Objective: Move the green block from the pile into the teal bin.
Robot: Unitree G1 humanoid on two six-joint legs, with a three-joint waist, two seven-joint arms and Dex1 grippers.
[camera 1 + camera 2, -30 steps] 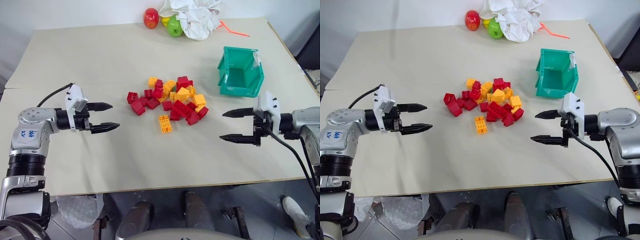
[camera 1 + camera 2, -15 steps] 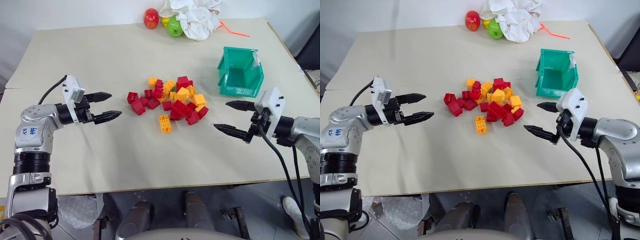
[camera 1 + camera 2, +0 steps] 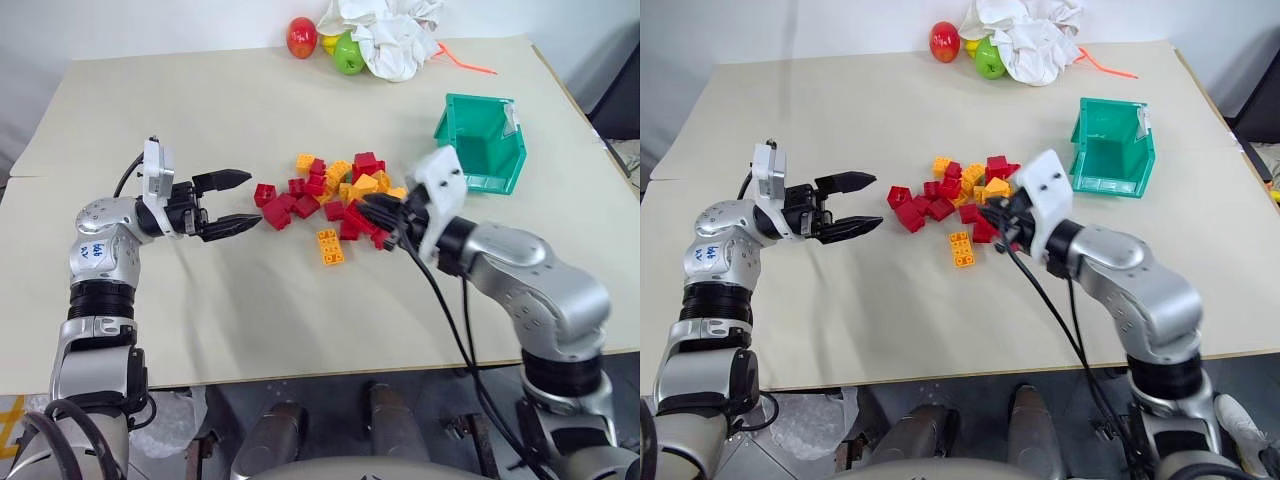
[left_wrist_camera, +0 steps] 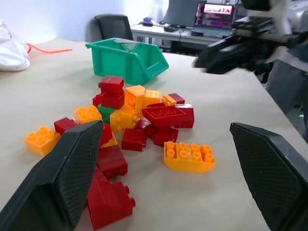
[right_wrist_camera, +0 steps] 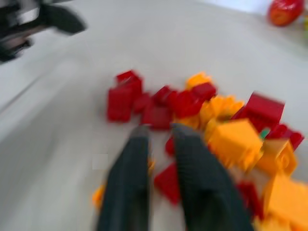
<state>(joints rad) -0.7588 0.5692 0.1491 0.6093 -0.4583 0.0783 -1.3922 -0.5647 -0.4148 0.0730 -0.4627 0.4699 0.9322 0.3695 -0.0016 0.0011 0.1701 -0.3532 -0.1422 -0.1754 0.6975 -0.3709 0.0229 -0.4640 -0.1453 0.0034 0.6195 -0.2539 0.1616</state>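
The pile [image 3: 335,195] of red, yellow and orange studded blocks lies mid-table. Only a sliver of the green block [image 4: 107,112] shows, wedged among the pile's yellow and red blocks; the right wrist view catches the green block [image 5: 263,133] as a speck. My right gripper [image 3: 368,210] hovers over the pile's right side, its fingers [image 5: 192,163] shut with nothing between them. My left gripper [image 3: 238,200] stands open, level, just left of the pile and apart from it. The teal bin [image 3: 497,182] sits to the right behind the pile, its open front facing me.
One orange block [image 3: 330,247] lies alone in front of the pile. At the table's far edge sit a red apple [image 3: 302,36], a green apple [image 3: 349,53], a white cloth [image 3: 390,35] and an orange strand [image 3: 465,60].
My right arm swung left from the table's right side to the pile, and its gripper went from open to shut. The left gripper crept right toward the pile and stayed open.
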